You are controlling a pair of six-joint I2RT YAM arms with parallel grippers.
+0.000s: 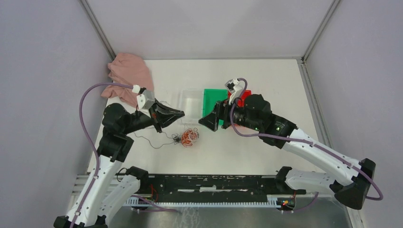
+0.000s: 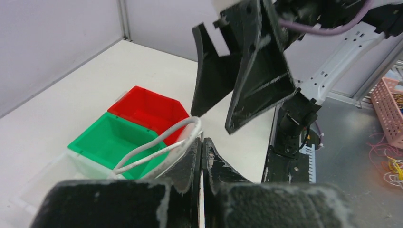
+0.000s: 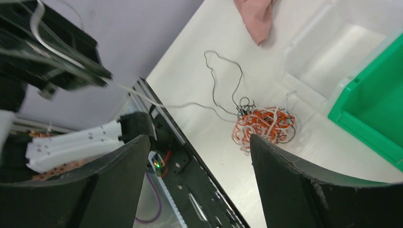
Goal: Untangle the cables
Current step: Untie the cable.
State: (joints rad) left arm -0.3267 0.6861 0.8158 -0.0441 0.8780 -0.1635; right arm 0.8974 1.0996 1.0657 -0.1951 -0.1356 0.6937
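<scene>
Parts not seen
The ends of the white cable (image 2: 189,121) are hidden behind the left tool (image 2: 202,142).

— How many bins are counted?
— Three: one clear bin (image 1: 191,103), one green bin (image 1: 213,99), one red bin (image 1: 243,99).
— What else is counted?
— One pink cloth (image 1: 129,78), one wad of cables (image 1: 189,137), and two arms: left arm (image 1: 119,126), right arm (image 1: 309,145).

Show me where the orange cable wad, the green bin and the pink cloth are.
orange cable wad (image 1: 190,137): top view, middle of the wad.
green bin (image 1: 212,100): top view, its bare inside.
pink cloth (image 1: 129,78): top view, middle of the cloth.
</scene>
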